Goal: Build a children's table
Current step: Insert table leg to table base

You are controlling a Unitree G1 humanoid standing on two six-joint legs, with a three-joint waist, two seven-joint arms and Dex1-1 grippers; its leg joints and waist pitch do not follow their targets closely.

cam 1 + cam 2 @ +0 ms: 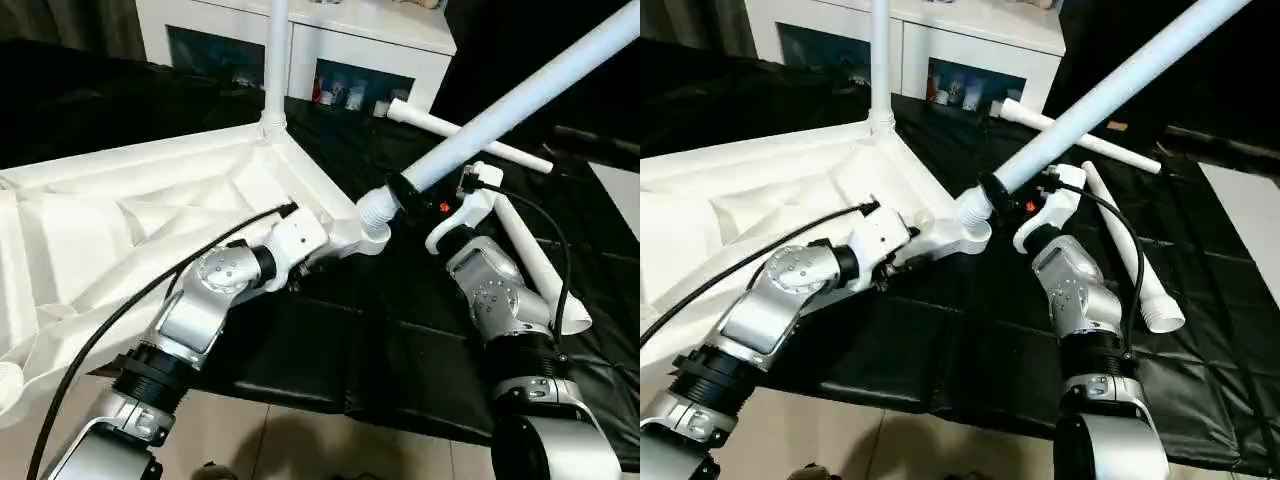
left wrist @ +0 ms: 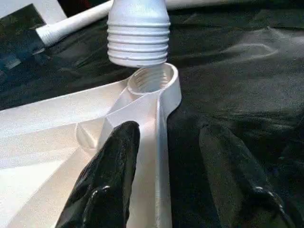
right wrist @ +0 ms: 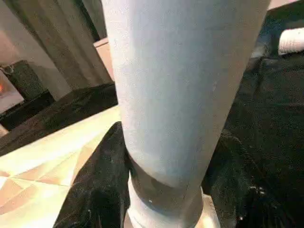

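Note:
The white tabletop (image 1: 120,210) lies upside down on the left, ribs up, with one leg (image 1: 276,50) standing upright in its far corner. My right gripper (image 1: 405,190) is shut on a second leg (image 1: 520,95), held slanting up to the right. That leg's threaded end (image 2: 138,33) hangs just above the near corner socket (image 2: 152,78), tilted and not touching. My left gripper (image 2: 168,133) is open at that corner. One finger (image 2: 109,180) rests inside the tabletop's rim and the other stays outside it over the mat.
Two loose legs (image 1: 470,135) (image 1: 530,250) lie on the black mat (image 1: 400,350) to the right of my right arm. A white cabinet (image 1: 350,40) with dark glass doors stands behind the tabletop. Pale floor shows along the near edge.

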